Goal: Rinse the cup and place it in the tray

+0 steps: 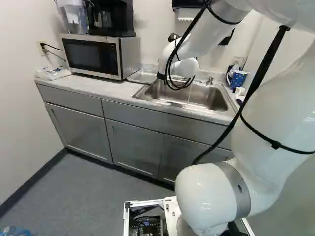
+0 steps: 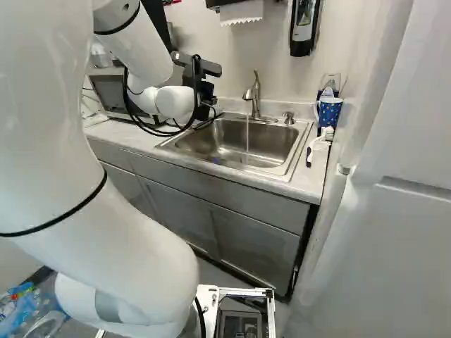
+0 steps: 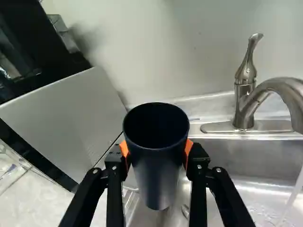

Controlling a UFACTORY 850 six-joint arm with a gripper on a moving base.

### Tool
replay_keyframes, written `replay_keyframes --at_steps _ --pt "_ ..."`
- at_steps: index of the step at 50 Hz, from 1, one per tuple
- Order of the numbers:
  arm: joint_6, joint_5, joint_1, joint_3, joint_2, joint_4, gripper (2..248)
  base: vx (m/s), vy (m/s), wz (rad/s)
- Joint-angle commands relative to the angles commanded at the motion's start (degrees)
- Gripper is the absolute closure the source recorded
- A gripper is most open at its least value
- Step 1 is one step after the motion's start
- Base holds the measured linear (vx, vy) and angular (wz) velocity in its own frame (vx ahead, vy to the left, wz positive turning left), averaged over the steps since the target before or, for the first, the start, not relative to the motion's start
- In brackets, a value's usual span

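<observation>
From where I'm standing, the white arm (image 1: 280, 108) is reaching over the counter, and its black gripper with orange pads (image 3: 156, 153) is clamping the dark navy cup (image 3: 156, 182) from both sides. Taking twelve as straight ahead of the gripper, the steel sink (image 2: 271, 144) is spreading out around three, where a thin stream of water (image 2: 247, 137) is falling, well apart from the cup. So the pickup is done; whether the rinse is, I can't tell, and the placing is still waiting. I'm not picking out the tray for certain.

The silvery microwave (image 3: 71, 123) is crowding in at ten, so a swing that way could scrape. Roomier space is opening over the basin, though the curved metal faucet (image 2: 255, 95) is guarding two, and the pale wall (image 3: 142, 47) is closing off twelve.
</observation>
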Motion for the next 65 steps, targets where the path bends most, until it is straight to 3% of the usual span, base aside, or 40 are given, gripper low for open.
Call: replay_keyframes --at_steps 28,45,65 --pt "-16.9 0.0 0.0 0.0 0.0 0.0 125 0.0 0.0 0.0" --pt "-16.9 0.0 0.5 -0.5 -0.5 0.0 125 0.0 0.0 0.0" --pt "-16.9 2.1 2.8 -5.3 -5.2 0.0 125 0.0 0.0 0.0"
